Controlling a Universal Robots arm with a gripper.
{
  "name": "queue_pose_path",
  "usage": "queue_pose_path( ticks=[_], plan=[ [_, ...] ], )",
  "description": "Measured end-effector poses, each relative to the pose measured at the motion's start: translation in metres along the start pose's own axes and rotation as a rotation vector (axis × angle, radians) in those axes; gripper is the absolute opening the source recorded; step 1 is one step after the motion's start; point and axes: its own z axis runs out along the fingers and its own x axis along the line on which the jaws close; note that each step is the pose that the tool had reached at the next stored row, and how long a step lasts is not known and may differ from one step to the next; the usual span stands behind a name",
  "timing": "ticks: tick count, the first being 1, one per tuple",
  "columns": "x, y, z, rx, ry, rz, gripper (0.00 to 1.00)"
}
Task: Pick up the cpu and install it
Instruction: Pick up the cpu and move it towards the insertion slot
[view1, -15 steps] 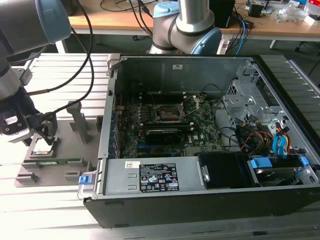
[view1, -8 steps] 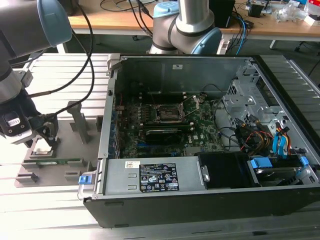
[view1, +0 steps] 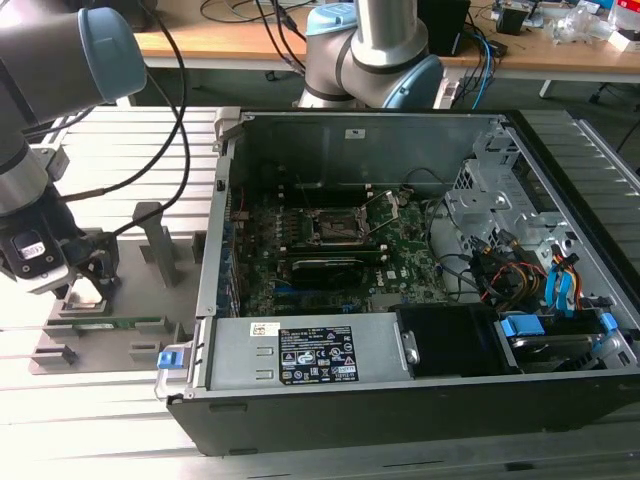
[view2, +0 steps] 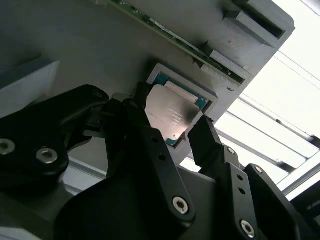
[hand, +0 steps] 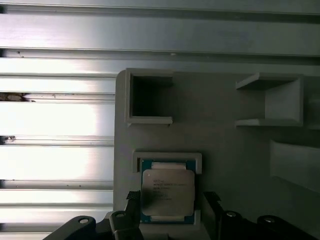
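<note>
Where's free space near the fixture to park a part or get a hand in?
Free: table slats bordering the grey fixture, on the exterior view's left of the PC case; bare plate between the cpu nest and the box blocks. Crowded: around the cpu, gripper jaws open astride it.

I note the arm at ten o'clock in the exterior view. It has matt silver-grey tubular links, and its joints are closed by rounded pale-blue caps. The base column, at twelve o'clock, is polished metal above a grey joint housing, also blue-capped. A black cable runs off the wrist. The wrist body carries a small white label. The gripper is matt black throughout, with broad linkage plates and two slim fingers, fastened with silver socket-head screws.
</note>
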Motion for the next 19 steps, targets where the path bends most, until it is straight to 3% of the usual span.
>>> queue_pose_path(
  ticks=[7, 9, 19],
  plan=[
    [0.0012, 0.0012, 0.0016, -0.0001, 0.0000, -0.005, 0.60],
    [0.0012, 0.0012, 0.0017, -0.0001, 0.0000, -0.005, 0.68],
    [0.0013, 0.0044, 0.0098, -0.0001, -0.0001, -0.007, 0.68]
  ],
)
